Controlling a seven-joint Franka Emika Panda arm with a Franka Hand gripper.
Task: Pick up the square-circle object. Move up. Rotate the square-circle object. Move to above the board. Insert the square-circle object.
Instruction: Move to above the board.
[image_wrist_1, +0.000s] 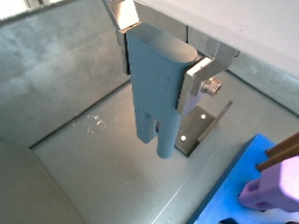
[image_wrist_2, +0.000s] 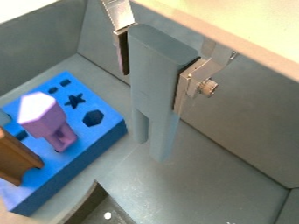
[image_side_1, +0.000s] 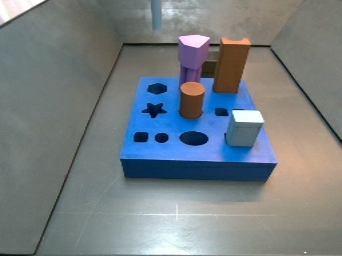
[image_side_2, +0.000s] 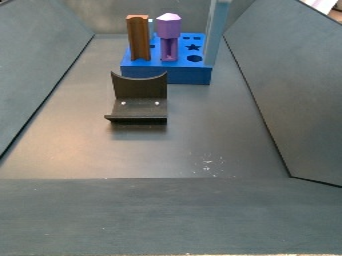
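Note:
My gripper (image_wrist_1: 162, 66) is shut on the square-circle object (image_wrist_1: 156, 96), a long grey-blue peg. The peg hangs upright between the silver fingers (image_wrist_1: 197, 80), narrow end down, in both wrist views (image_wrist_2: 156, 105). It is high above the floor, beside the board (image_wrist_2: 87, 122) and not over it. In both side views only the peg's lower end shows at the upper edge (image_side_1: 156, 12) (image_side_2: 218, 25); the gripper itself is out of frame there. The board (image_side_1: 201, 165) is a thick blue slab with dark holes.
On the board stand a purple piece (image_side_1: 194, 55), a tall orange-brown block (image_side_1: 234, 65), a brown cylinder (image_side_1: 191, 100) and a pale cube (image_side_1: 245, 127). The fixture (image_side_2: 138, 100) stands on the floor near the board. Grey walls enclose the floor.

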